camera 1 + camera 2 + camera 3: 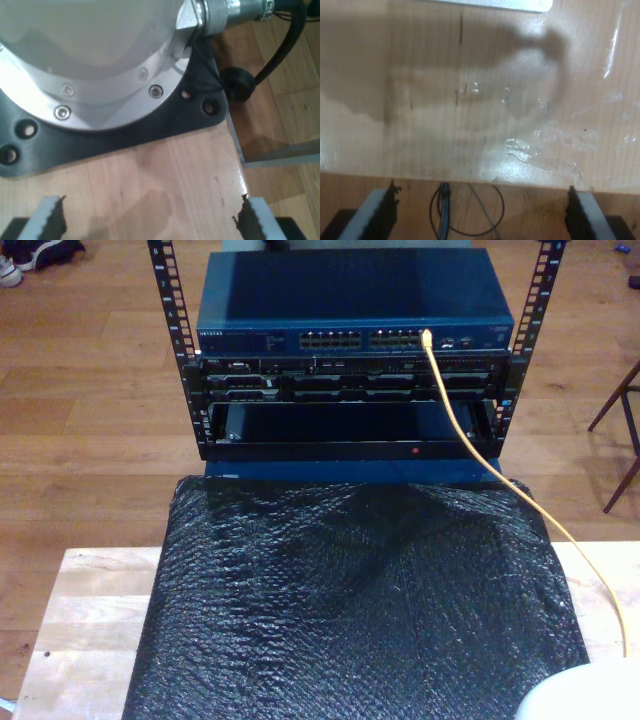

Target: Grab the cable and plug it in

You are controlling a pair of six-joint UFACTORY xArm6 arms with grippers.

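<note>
Running from a port on the blue switch (355, 310) down past the black mat (355, 610) toward the exterior view's right: cable (470, 435), plugged in. First hand (150, 220) released over worktop (165, 180), beside an arm base (100, 65). Second hand (482, 212) released, empty.

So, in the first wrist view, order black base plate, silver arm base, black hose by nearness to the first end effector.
From my first end effector:
1. Black base plate, on the tabletop.
2. Silver arm base, on that plate.
3. Black hose, past the tabletop.
</note>
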